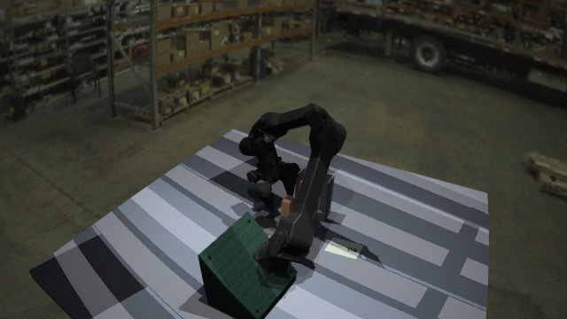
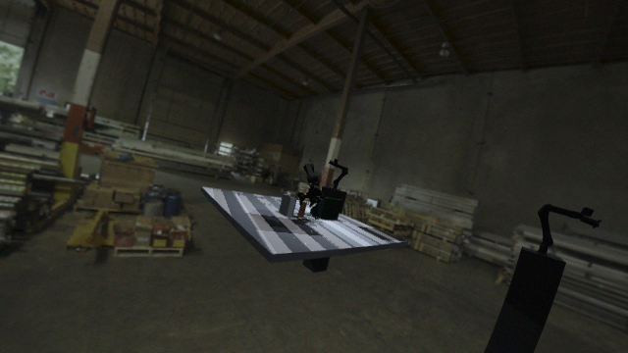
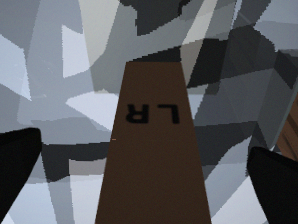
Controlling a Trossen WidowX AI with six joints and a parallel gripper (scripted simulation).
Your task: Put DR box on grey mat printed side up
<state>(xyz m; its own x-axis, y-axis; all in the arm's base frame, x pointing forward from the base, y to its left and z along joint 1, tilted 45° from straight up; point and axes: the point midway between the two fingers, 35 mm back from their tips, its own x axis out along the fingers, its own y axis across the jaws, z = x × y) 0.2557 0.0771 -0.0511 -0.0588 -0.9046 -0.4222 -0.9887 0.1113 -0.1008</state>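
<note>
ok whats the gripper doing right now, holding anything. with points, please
Gripper [image 1: 267, 195] [image 3: 147, 148]: open, holding nothing; the LR box [image 3: 153, 150] stands between its spread fingers in the wrist view, neither one touching it.

A brown box marked LR [image 1: 288, 206] [image 2: 301, 209] [image 3: 154, 165] stands upright outside the grey bin [image 1: 330, 195] [image 2: 287, 206] [image 3: 274, 107], its lettered side unobstructed in the wrist view.

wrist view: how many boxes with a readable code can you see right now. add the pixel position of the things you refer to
1. A brown box [image 3: 155, 165] [image 1: 287, 206], marked LR, stands between the open gripper's [image 3: 145, 150] fingers, gripped by neither. Others may be hidden; brown surfaces at the right edge [image 3: 290, 132] show no readable code.
</note>
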